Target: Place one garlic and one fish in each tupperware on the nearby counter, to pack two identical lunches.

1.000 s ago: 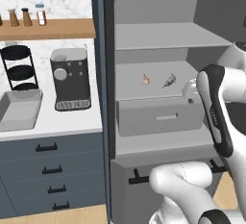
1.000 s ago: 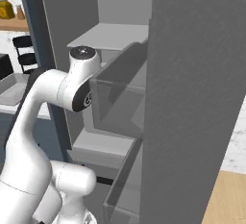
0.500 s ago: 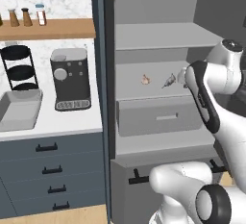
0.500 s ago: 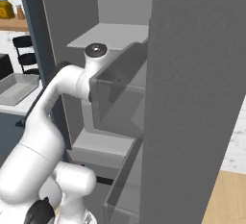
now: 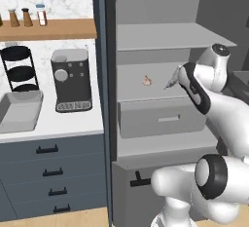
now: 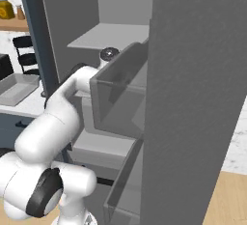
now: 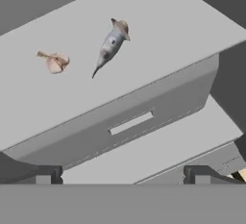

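A garlic (image 7: 55, 62) and a fish (image 7: 111, 45) lie side by side on a grey shelf inside the open fridge. My gripper (image 7: 122, 174) hangs open and empty in front of that shelf, short of both and above the drawer front (image 7: 129, 122). From the left base view the garlic (image 5: 147, 81) sits mid-shelf, and the fish (image 5: 170, 82) is partly hidden behind my wrist. One tupperware (image 5: 19, 114) rests on the white counter (image 5: 58, 126) at far left; it is also at the left edge of the right base view (image 6: 17, 88).
A dark coffee machine (image 5: 72, 80) and a black tiered rack (image 5: 18, 70) stand on the counter beside the tupperware. The fridge's upper shelf (image 5: 170, 38) is close above my hand. The open fridge door (image 6: 193, 98) walls off the right side.
The arm has risen and swung its hand toward the shelf with the garlic and fish. The gripper stayed open.
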